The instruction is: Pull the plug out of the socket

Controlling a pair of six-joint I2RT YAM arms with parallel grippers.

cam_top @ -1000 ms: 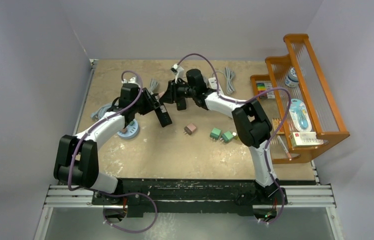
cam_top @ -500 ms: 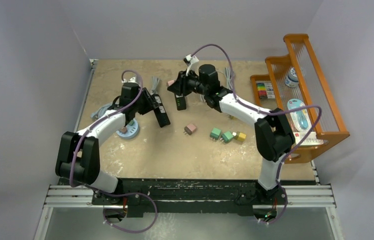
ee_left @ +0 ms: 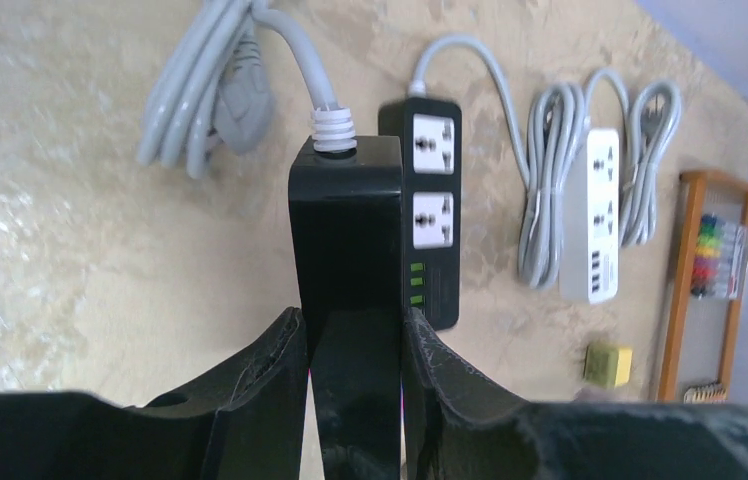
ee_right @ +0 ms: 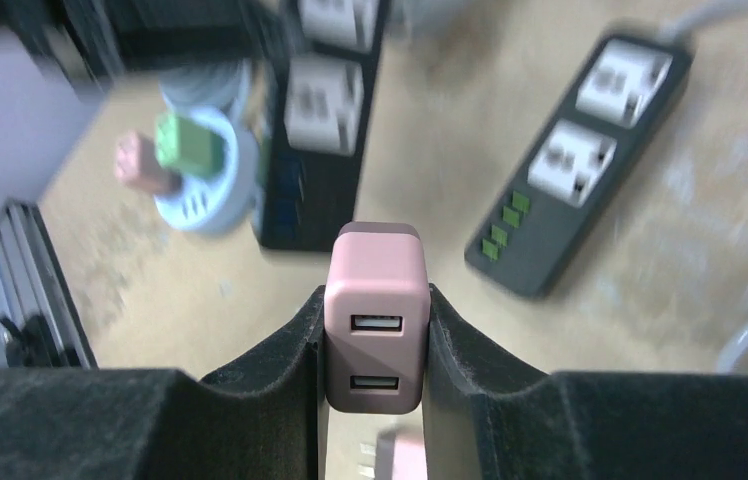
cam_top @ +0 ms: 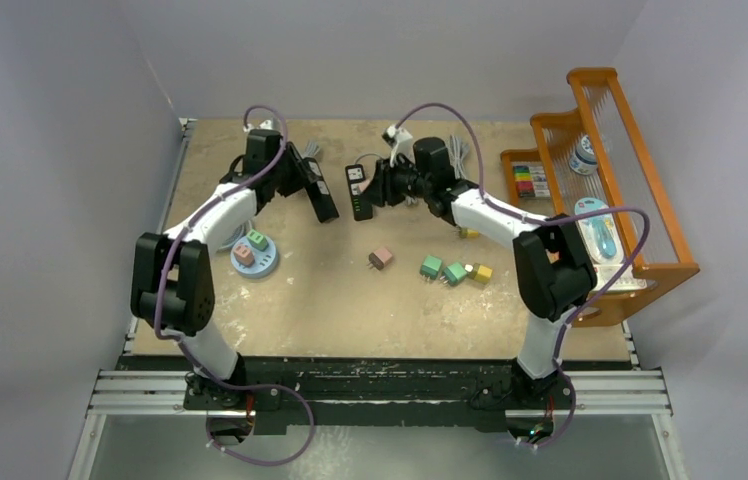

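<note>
Your right claw (ee_right: 374, 295) is closed on the pink plug (ee_right: 374, 318). It grips the plug by its two flat sides, with the USB face turned to the wrist camera. The plug hangs in the air above the desk (cam_top: 350, 290) and is not plugged into anything, so I judge the pulling itself is done.

Your left claw (ee_left: 353, 318) is closed around the black power strip (ee_left: 345, 230). It seems to hold the strip raised, with the grey cable (ee_left: 295, 50) running away from its far end.

The plug looks small, light and hard, with smooth plastic walls. I think it can slip if the squeeze gets weak, so hold it on the wide flat faces, near the middle. The strip is stiff and long, and its cable may pull on it when you move.
</note>
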